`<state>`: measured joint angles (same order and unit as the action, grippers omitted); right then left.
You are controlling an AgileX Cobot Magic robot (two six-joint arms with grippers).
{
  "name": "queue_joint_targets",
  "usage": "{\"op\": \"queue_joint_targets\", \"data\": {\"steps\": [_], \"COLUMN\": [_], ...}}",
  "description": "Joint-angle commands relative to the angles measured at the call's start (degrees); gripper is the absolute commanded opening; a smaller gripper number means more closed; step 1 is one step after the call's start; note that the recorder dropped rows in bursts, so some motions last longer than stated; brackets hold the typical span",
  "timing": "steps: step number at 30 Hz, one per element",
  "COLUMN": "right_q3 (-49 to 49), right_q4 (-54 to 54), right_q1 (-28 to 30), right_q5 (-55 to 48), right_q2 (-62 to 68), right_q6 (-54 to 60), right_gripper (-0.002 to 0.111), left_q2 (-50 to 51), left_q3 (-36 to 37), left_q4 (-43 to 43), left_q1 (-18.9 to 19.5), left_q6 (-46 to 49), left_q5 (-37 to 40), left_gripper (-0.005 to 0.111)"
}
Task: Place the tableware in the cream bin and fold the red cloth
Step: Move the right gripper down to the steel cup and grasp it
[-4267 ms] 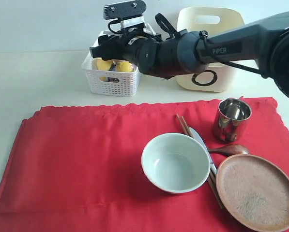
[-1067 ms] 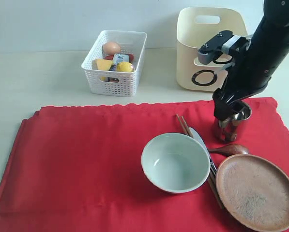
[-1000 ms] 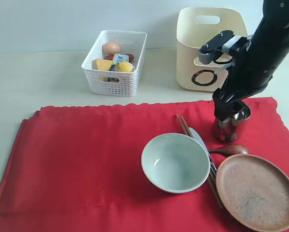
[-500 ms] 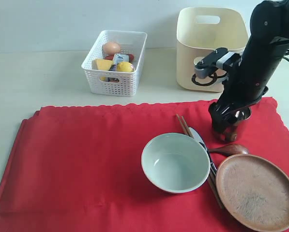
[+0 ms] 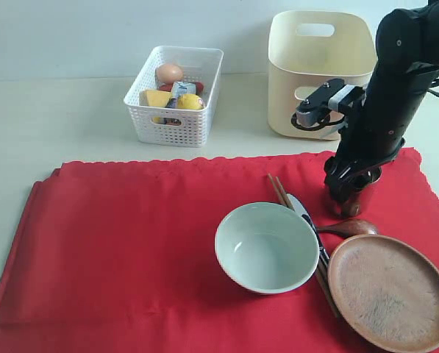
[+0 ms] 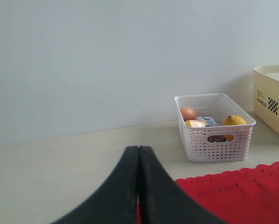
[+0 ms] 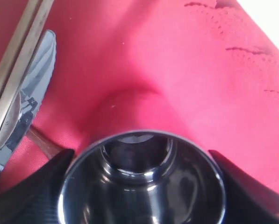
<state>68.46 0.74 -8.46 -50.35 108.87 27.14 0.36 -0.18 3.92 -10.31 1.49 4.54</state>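
Straddling the steel cup (image 7: pixel 141 184) at two o'clock on the red cloth (image 5: pixel 131 243), right fingers (image 7: pixel 27 193) sit apart, can't tell if clamped; left fingers (image 6: pixel 125 186) together.

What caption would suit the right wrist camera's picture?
Right gripper straddling the steel cup on the red cloth, knife and chopsticks alongside.

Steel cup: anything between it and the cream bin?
Nothing visible. The steel cup stands on the red cloth with the right gripper around it; the cream bin sits beyond, open-topped, only cloth edge and table between.
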Motion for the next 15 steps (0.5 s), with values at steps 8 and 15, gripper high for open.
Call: {"op": "queue_joint_targets", "data": {"steps": [8, 15], "right_q3": [-0.20, -0.20], "right_q4": [0.62, 0.62], "right_q1": [0.29, 0.29], "right_q5": [-0.52, -0.52], "right_q2": [-0.09, -0.09], "right_q6": [-0.24, -0.24], "right_gripper": [0.000, 0.000], "left_q2": [-0.36, -0.36], "left_q3": [0.18, 0.18], "left_q4": [0.00, 0.00], "left_q1": [-0.44, -0.44], "left_q6": [-0.12, 0.03], "left_q5": [0.07, 0.07], "left_gripper": [0.000, 0.000]}}
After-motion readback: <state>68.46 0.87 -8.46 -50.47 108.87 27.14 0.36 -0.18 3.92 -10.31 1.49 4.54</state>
